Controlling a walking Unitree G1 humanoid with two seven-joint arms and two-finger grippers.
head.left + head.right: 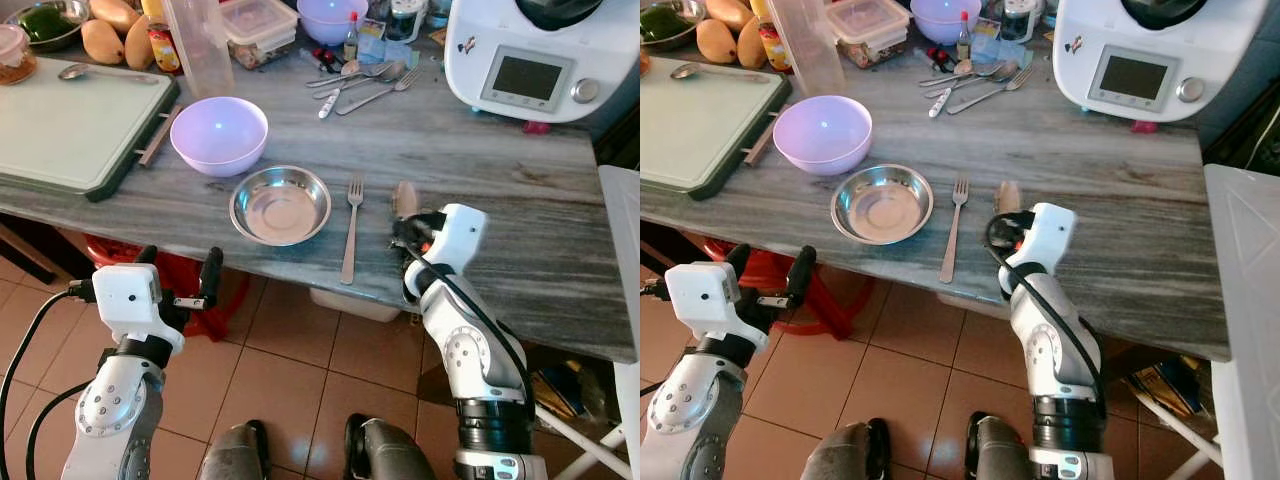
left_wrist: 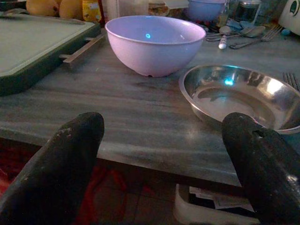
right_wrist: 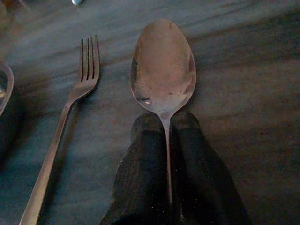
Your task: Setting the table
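right gripper (image 3: 168, 140) is clamped on the stem of a spoon (image 3: 163, 70), both black fingers pressed together just behind the bowl, which lies face up low over the tabletop (image 1: 480, 160) near its front edge; gripping that close to the bowl probably keeps it from swinging while it is set down. whether the spoon already touches the wood cannot be told. just beside it lies the fork (image 1: 351, 228), tines pointing to the back edge, handle running parallel, so the spoon looks meant to line up as a pair with it. next along the front edge sits the steel bowl (image 1: 280, 205), with the lilac bowl (image 1: 218, 135) behind it toward the cutting board (image 1: 70, 125). left gripper (image 1: 178, 272) hovers just in front of the front edge, fingers spread and empty, likely parked clear of the setting. spare cutlery (image 1: 360, 85) lies at the back edge.
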